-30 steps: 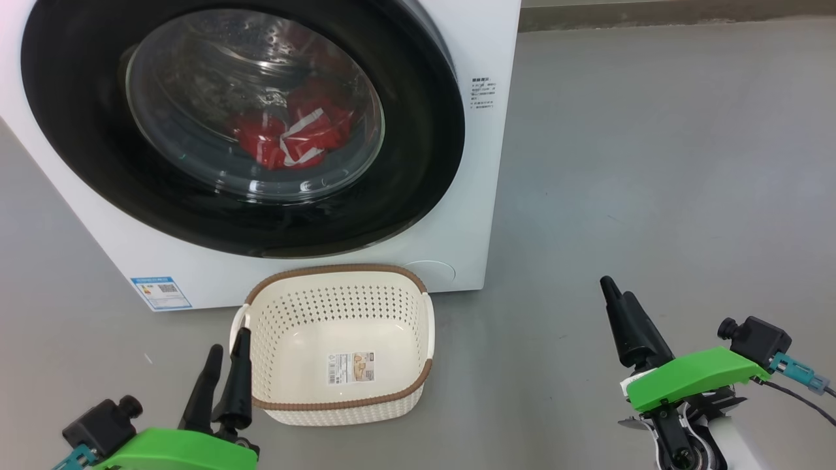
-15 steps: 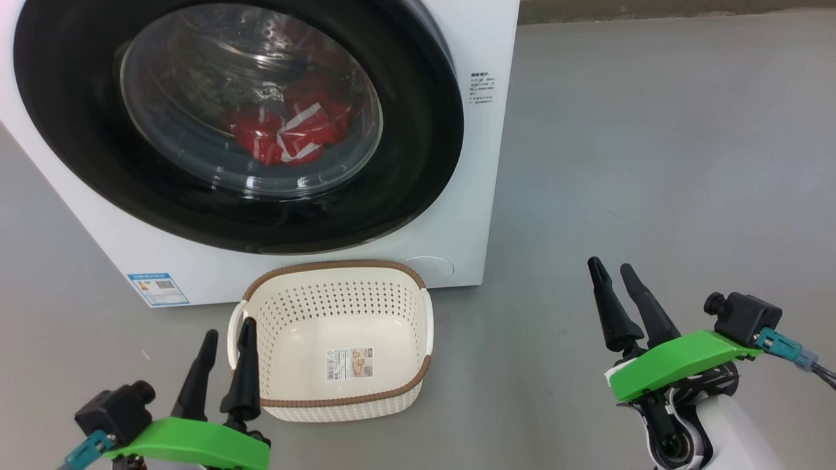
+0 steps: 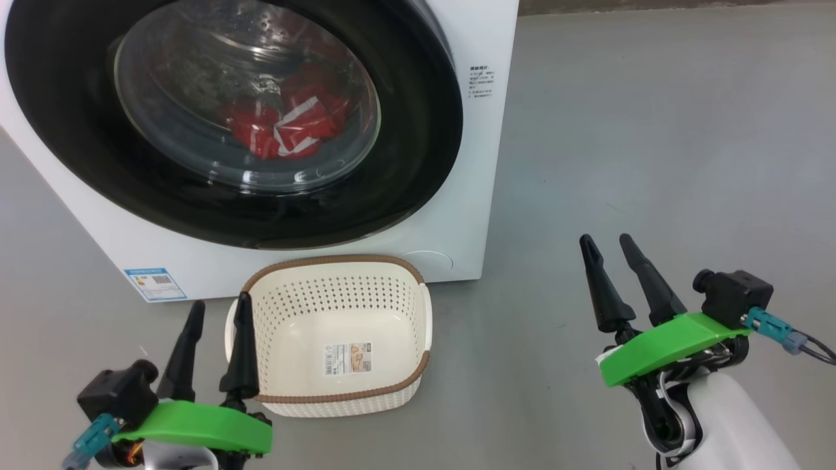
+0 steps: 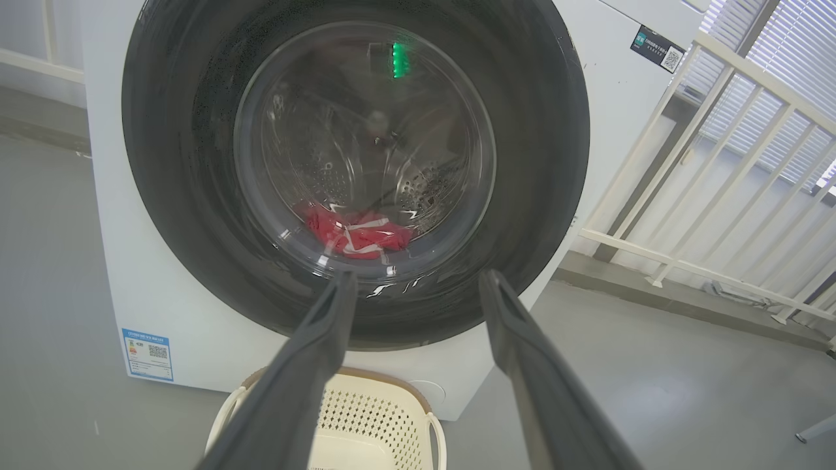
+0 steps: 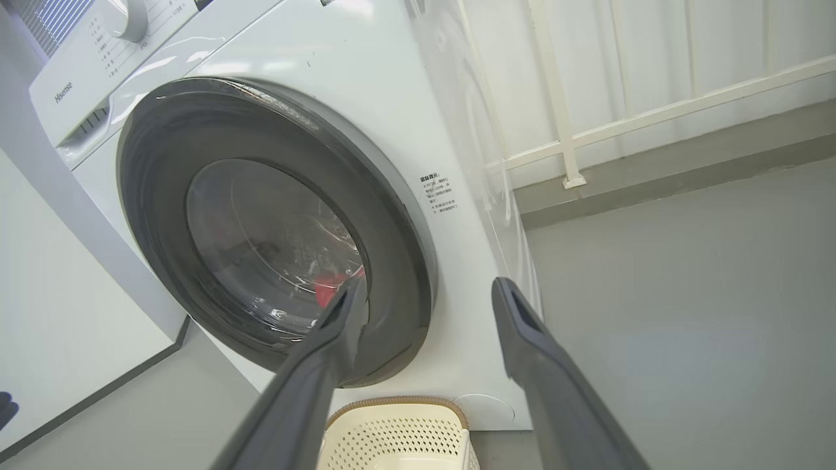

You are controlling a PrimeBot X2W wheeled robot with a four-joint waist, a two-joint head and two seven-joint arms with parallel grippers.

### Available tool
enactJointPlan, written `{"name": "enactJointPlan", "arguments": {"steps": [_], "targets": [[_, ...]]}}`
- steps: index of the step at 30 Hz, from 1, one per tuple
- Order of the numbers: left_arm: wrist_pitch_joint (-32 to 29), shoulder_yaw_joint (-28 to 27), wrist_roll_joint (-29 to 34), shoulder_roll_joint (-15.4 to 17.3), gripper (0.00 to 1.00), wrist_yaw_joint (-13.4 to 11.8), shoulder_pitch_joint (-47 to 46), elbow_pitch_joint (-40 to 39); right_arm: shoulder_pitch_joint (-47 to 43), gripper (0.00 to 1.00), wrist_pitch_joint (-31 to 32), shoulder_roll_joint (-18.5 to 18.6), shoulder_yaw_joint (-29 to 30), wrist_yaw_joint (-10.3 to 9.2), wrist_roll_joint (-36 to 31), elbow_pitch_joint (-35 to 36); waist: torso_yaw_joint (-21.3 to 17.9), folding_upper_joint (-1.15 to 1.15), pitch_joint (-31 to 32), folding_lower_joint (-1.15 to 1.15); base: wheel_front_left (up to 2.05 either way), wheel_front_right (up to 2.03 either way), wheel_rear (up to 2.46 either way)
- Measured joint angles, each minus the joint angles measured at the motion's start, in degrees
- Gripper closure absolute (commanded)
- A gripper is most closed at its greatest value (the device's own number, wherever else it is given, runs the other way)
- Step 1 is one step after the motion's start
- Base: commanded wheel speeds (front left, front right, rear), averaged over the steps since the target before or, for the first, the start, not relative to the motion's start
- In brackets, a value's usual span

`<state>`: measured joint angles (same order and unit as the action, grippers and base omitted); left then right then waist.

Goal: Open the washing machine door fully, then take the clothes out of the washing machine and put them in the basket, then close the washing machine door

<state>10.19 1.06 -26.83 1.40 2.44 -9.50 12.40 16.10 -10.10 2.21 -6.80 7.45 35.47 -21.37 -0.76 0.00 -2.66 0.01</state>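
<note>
From the head: closed washing machine door, red clothes behind its glass, basket just in front. Left gripper by the basket's left rim, right gripper well to the right, both spread, holding nothing. From the left wrist, added: white railing at right. From the right wrist, added: dial panel atop the washing machine.

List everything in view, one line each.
White front-loading washing machine: one, white, on grey floor.
Round glossy black door with glass window: one, black, shut on machine.
Bright red clothes with white trim: one heap, red, inside machine, behind door.
Cream perforated plastic basket with brown rim: one, cream, on floor before machine.
Blue label sticker: one, blue, machine's lower corner.
White railing: one, white, beside machine.
Left gripper: one, dark fingers open, beside basket.
Right gripper: one, dark fingers open, above floor.
</note>
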Motion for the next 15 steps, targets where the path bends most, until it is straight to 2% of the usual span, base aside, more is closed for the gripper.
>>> {"name": "enactJointPlan", "arguments": {"steps": [15], "targets": [[2.5,0.2,9.5,0.1,0.00,-2.2,-1.7,-0.8,3.3,0.00,-2.5,0.5,-1.3,0.00,-10.4,-1.0,-0.3,0.00,-0.2,0.00,0.00,0.00,0.00]]}}
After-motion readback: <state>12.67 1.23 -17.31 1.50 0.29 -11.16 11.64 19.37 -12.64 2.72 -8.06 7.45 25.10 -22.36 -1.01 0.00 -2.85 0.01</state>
